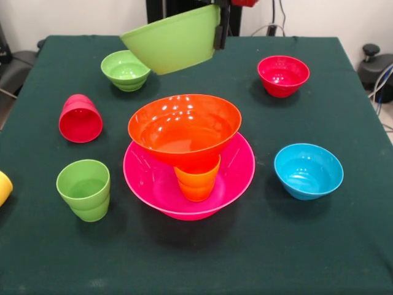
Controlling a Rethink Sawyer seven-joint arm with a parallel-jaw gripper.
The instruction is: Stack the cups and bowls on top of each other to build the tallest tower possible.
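Front view shows the tower (pixel 189 161) in the middle of the table (pixel 196 258). It has three parts so far. The big pink bowl (pixel 153 184) sits on the table. An orange cup (pixel 197 181) stands inside it, mouth up. The big orange bowl (pixel 184 128) rests on top of that cup.

Up above, near the far side of the table, the big green bowl (pixel 174 42) hangs in the air. It is tipped, with its open side facing up and to one side. The gripper (pixel 219 27) holds it by the rim, and its jaws are pinching that rim. I think the step now is to bring this bowl over and put it on the tower.

Next, the bowl needs to come toward the middle until it is right over the orange bowl. It should be made level first, then go down slowly. The orange bowl sits only on a cup, so a bump could tip it.

Other things wait on the table. A small green bowl (pixel 126 70) is just below the hanging bowl. A small red bowl (pixel 283 75) and a small blue bowl (pixel 308 171) sit apart on the other side. A red cup (pixel 80 118) lies on its side. A green cup (pixel 84 189) stands up. A yellow cup (pixel 3 187) peeks in at the edge.
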